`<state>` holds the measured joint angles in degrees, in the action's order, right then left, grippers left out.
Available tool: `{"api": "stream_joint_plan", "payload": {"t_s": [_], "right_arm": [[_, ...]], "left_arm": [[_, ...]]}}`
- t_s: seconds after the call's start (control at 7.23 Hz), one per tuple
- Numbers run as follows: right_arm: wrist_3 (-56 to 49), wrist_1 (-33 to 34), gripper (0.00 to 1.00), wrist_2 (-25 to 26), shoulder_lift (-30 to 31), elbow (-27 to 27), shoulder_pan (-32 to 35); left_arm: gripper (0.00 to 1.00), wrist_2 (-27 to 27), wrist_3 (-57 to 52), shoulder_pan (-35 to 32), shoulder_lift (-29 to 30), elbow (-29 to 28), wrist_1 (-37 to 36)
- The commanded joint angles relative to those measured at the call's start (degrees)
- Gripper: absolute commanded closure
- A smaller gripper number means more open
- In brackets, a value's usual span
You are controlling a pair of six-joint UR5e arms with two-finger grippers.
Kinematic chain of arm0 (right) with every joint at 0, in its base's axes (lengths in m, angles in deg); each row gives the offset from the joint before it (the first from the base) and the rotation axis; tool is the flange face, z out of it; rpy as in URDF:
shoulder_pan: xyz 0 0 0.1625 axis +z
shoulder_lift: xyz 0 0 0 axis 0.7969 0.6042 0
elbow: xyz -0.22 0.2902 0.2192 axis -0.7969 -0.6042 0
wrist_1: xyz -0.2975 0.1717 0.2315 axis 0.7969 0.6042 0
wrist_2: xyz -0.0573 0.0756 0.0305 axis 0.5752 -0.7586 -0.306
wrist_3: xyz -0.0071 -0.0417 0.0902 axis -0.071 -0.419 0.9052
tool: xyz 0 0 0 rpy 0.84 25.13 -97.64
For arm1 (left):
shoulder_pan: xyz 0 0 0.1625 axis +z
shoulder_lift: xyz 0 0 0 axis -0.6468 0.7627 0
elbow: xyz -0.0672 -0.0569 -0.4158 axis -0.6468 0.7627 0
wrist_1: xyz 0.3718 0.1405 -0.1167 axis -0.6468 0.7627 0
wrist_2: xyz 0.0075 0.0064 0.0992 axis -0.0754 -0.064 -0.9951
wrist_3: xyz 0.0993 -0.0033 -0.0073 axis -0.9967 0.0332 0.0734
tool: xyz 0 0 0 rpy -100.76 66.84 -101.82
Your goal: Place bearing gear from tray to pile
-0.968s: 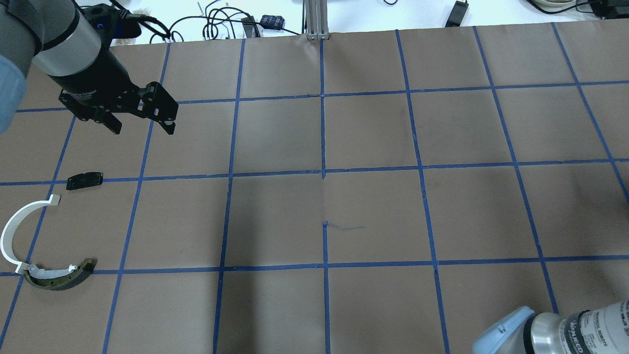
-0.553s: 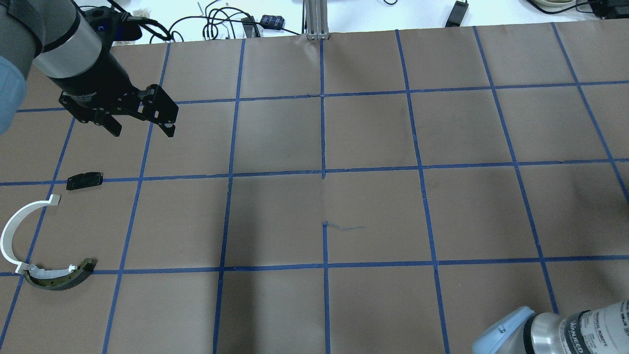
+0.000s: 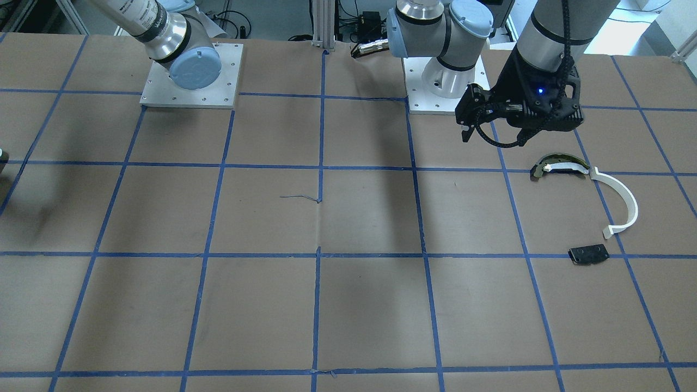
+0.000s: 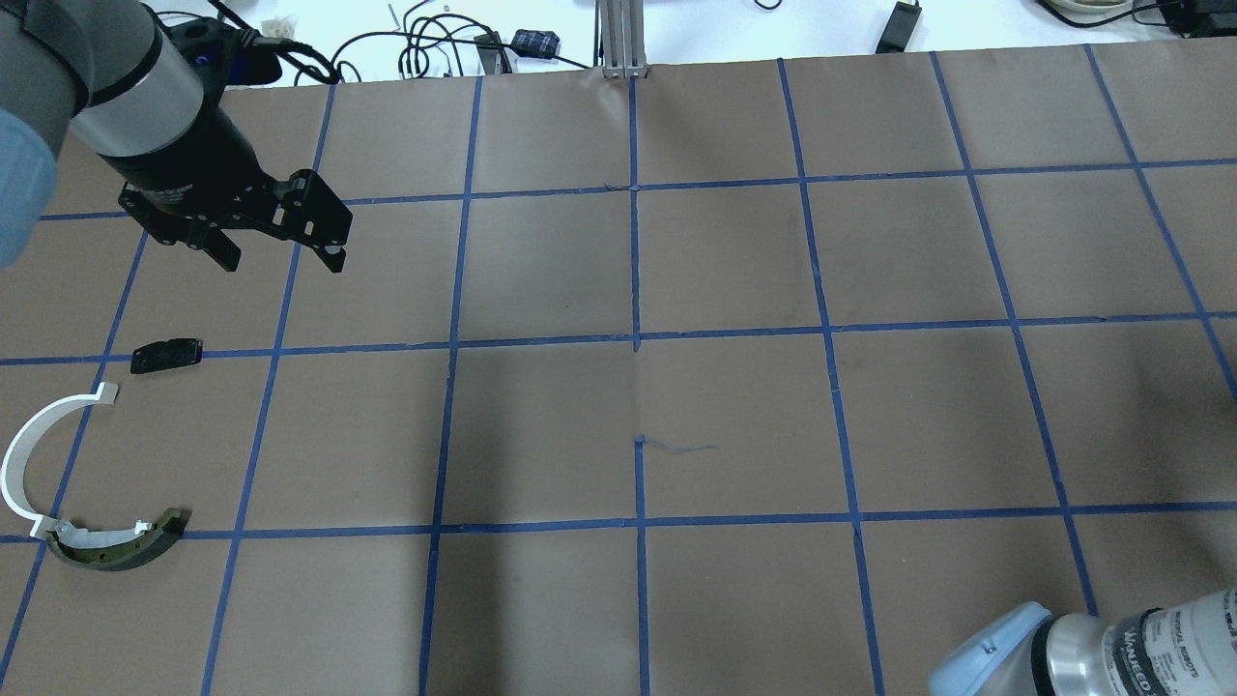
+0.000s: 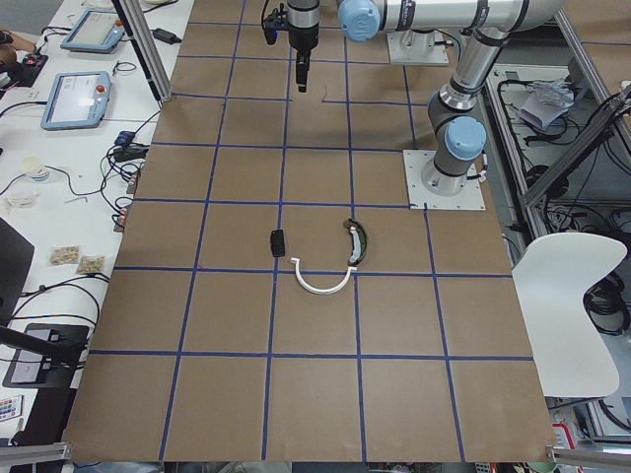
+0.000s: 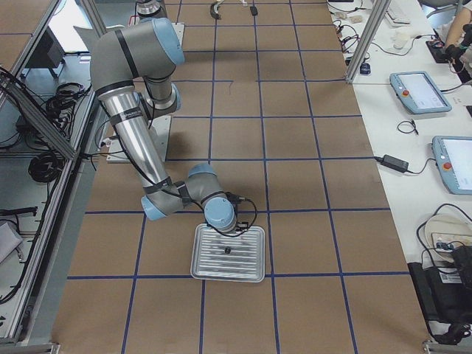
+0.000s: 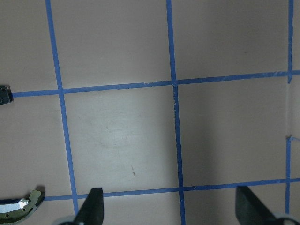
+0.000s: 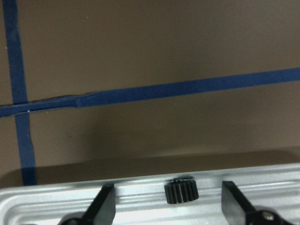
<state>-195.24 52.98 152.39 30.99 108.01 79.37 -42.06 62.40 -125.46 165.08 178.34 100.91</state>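
Note:
The bearing gear (image 8: 181, 191), small, black and toothed, lies in the metal tray (image 8: 56, 193); the exterior right view shows the gear (image 6: 227, 250) in the tray (image 6: 251, 274) too. My right gripper (image 8: 169, 205) is open just above the gear, one finger on each side. The pile lies at the table's left end: a white half-ring (image 4: 21, 452), a dark and cream arc piece (image 4: 116, 547) and a black plate (image 4: 166, 355). My left gripper (image 4: 281, 253) is open and empty, high over the table by the pile.
The table is brown paper with a blue tape grid. The pile also shows in the front-facing view: half-ring (image 3: 623, 197), arc piece (image 3: 558, 165), black plate (image 3: 588, 254). The right arm's elbow (image 4: 1063, 650) sits at the near right corner. Cables lie beyond the far edge.
The left gripper has barely shifted and stays open. The pile parts have not moved.

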Motion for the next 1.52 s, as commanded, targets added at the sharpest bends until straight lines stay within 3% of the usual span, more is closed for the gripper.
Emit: {"api": "stream_joint_plan", "payload": {"t_s": [0.0,0.28,0.83,1.38], "right_arm": [[0.1,-0.2,0.25,0.1,-0.1,0.0,0.0],[0.0,-0.2,0.46,0.1,0.2,0.0,0.0],[-0.1,-0.2,0.68,0.2,0.4,-0.1,-0.1],[2.9,-0.3,0.73,0.7,3.8,-0.1,0.2]], "left_arm": [[0.0,0.0,0.0,0.0,0.1,0.0,-0.1],[0.0,0.3,0.3,0.0,0.2,0.0,-0.1],[0.0,0.9,7.3,0.0,0.9,0.4,0.1],[0.0,0.1,10.1,0.0,0.9,0.4,0.1]]}}
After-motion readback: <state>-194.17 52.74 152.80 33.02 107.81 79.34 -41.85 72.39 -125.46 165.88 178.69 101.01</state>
